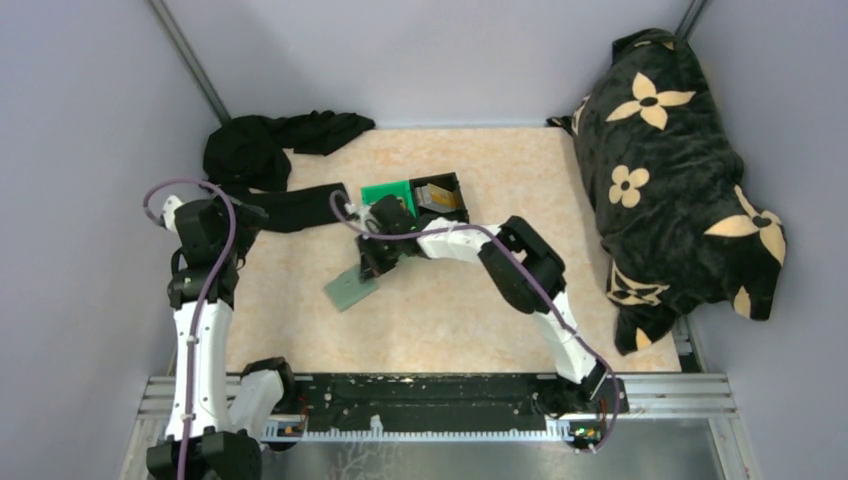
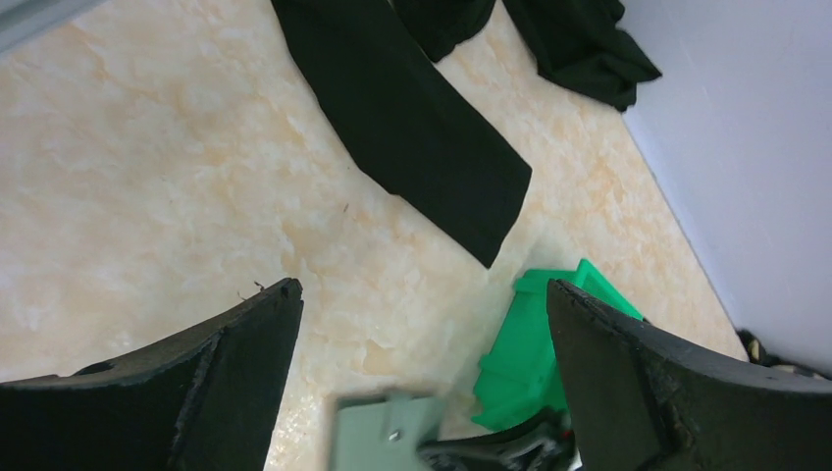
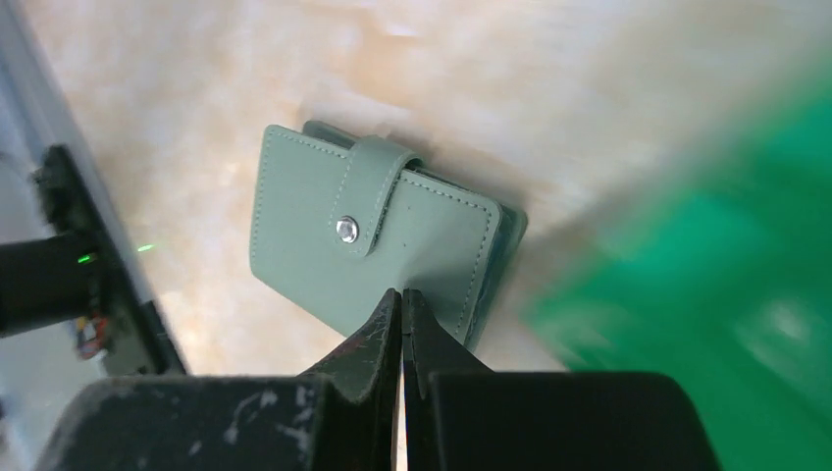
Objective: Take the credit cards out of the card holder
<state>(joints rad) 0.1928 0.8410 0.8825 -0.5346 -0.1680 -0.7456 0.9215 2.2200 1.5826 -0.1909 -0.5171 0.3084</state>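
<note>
Card holder: the grey-green card holder lies flat on the counter, near the green bin. It is folded shut, with its strap pressed down on the snap.
Credit cards: none shows from where I stand, and I take them to be inside the closed holder. Something tan sits in the black bin, too small to name.
Right claw: the right claw has its fingers pressed together with nothing visible between them. The tips are down at the holder's near edge, a little aside from the strap's end. I cannot tell whether they touch it or are just above.
Left claw: the left claw has its fingers wide apart and holds nothing. It hangs over bare counter, facing the holder's corner.
Step in hand: opening the holder, as I read it, and the snap comes first.
Doing it well: work the closed tips under the strap's free end and lift it away from the stud. The other claw should pin a panel, since so soft and light a wallet would likely rise or slide rather than unsnap.
In the way: the green bin is close enough that a push towards it could wedge the holder. A strip of black cloth lies beside the left arm's reach.
Further off: the flowered cushion sits well apart at the right.
</note>
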